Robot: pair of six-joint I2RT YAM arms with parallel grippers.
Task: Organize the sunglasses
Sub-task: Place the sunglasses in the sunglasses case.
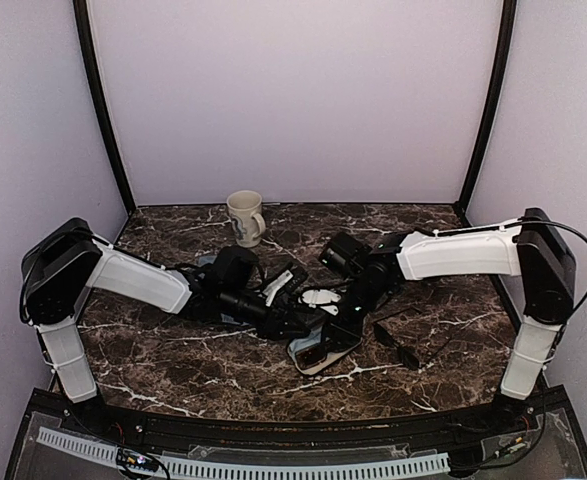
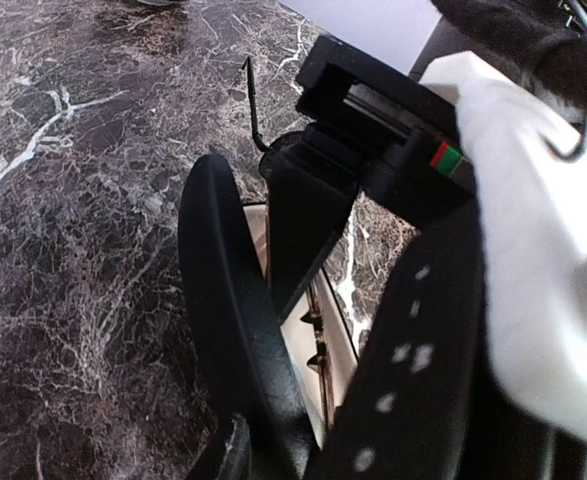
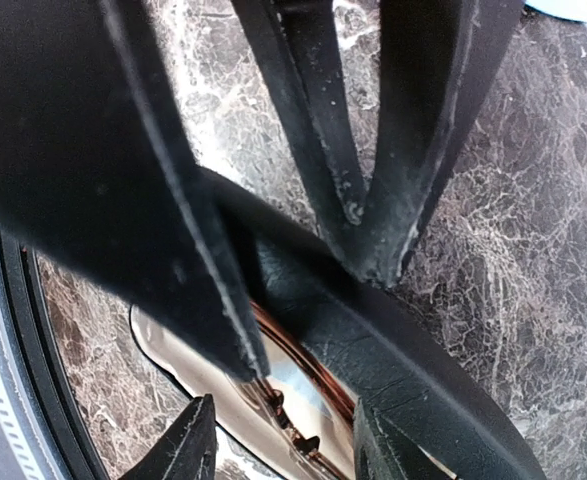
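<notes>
The black oblong case (image 1: 318, 350) lies open at the table's middle, pale lining up. The thin brownish-framed sunglasses (image 3: 293, 400) lie inside it, also seen in the left wrist view (image 2: 320, 360). My left gripper (image 2: 298, 450) is shut on the case's black lid (image 2: 223, 290), holding it up. My right gripper (image 3: 288, 450) hangs over the case, open, its fingertips (image 3: 188, 445) on either side of the brownish frame and apart from it. The thicker black-framed sunglasses (image 1: 405, 345) lie on the marble to the right of the case. From above, both grippers (image 1: 291, 318) (image 1: 348, 315) meet at the case.
A cream mug (image 1: 245, 217) stands at the back, left of centre. The dark marble table (image 1: 173, 360) is walled on three sides.
</notes>
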